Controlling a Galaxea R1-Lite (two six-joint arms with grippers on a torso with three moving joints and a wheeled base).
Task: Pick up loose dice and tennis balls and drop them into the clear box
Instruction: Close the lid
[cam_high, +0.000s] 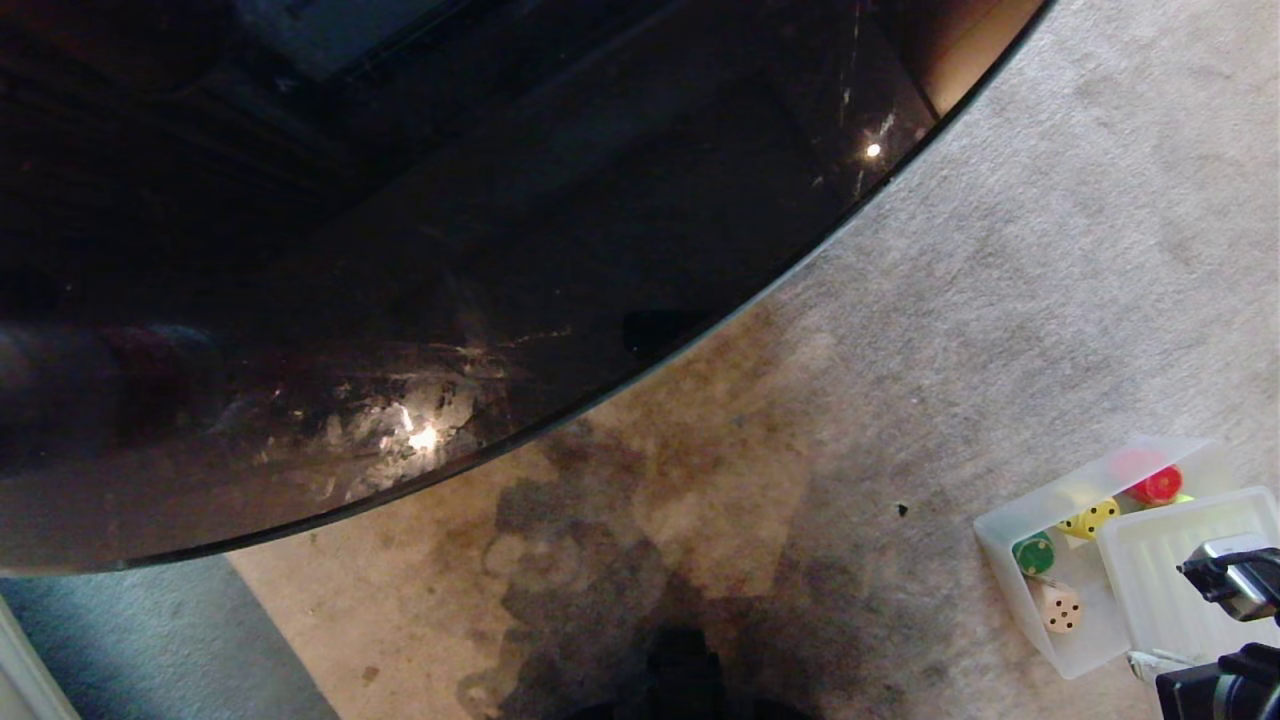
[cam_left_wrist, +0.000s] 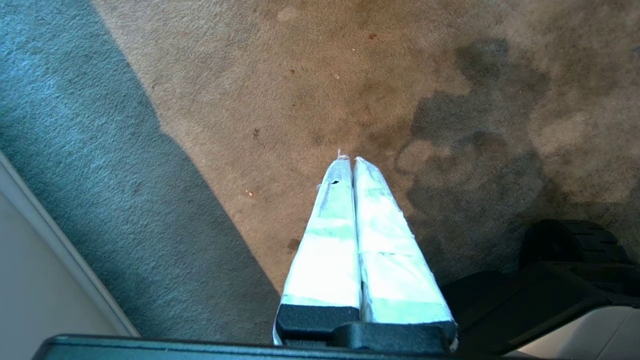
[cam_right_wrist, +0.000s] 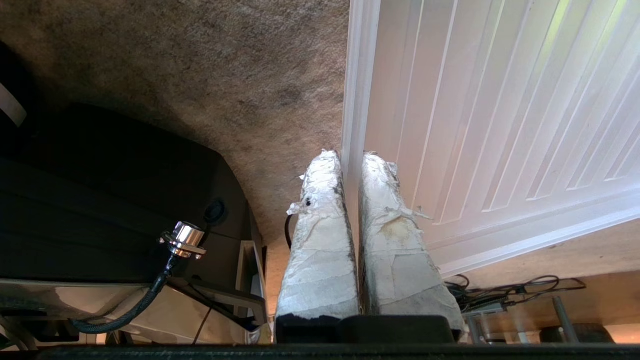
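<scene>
The clear box (cam_high: 1013, 598) sits on the carpet at the lower right of the head view. Inside it lie a red die (cam_high: 1158, 485), a yellow die (cam_high: 1090, 518), a green die (cam_high: 1033, 553) and a tan die (cam_high: 1058, 606). A yellow-green sliver (cam_high: 1182, 497), perhaps a tennis ball, peeks out beside the red die. My right gripper (cam_right_wrist: 350, 155) is shut, holding up the ribbed lid (cam_right_wrist: 500, 125), whose rim lines up with the slit between the fingers. My left gripper (cam_left_wrist: 348, 159) is shut and empty over bare carpet.
A large dark round glass table (cam_high: 450, 250) fills the upper left of the head view. The lid (cam_high: 1170, 590) overlaps the box's near right part. My base (cam_right_wrist: 100, 200) and loose cables (cam_right_wrist: 500, 295) lie close to the right arm (cam_high: 1235, 585). A white wall edge (cam_left_wrist: 30, 260) borders the carpet.
</scene>
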